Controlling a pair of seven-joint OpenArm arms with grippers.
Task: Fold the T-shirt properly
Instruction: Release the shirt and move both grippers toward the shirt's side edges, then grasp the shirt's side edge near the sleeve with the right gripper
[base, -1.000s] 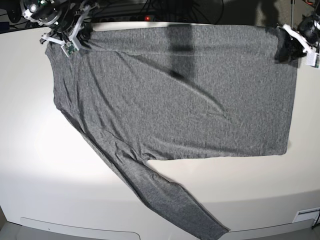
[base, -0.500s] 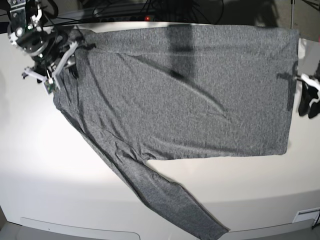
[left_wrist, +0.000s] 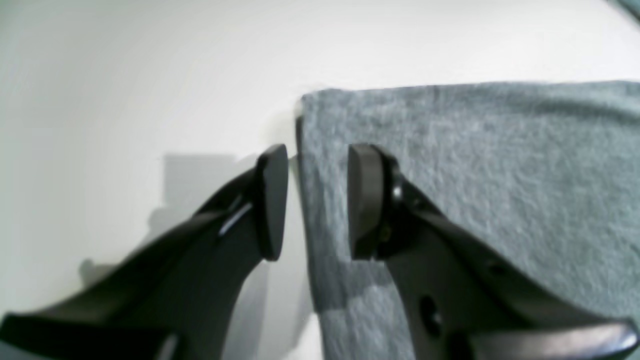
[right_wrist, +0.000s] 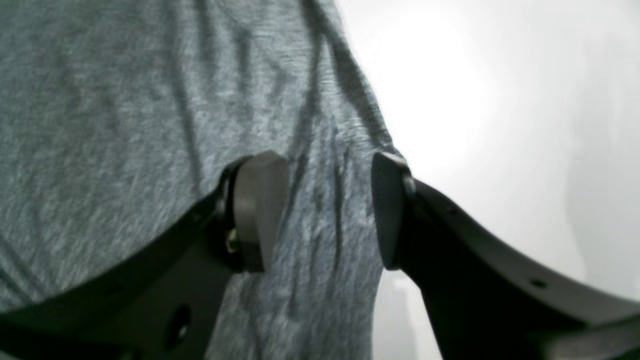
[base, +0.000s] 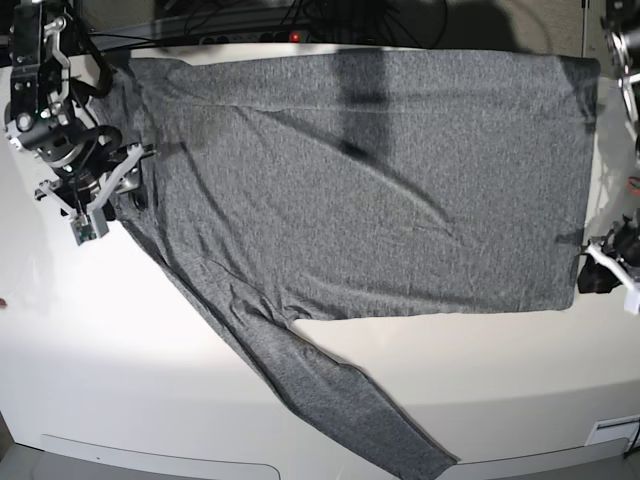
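Charcoal T-shirt (base: 380, 180) lying spread across the white bench (base: 120, 350), two pincers working at its edges.

The shirt is filling the upper and middle of the base frame, one long sleeve (base: 330, 390) trailing toward the bottom edge. At the left of the frame the right pincer (right_wrist: 330, 210) is standing parted over the wrinkled cloth edge, gripping nothing. At the lower right, the left pincer (left_wrist: 312, 200) is straddling the shirt's corner edge, its jaws apart, one pad (left_wrist: 362, 200) over cloth, the other over bare bench.
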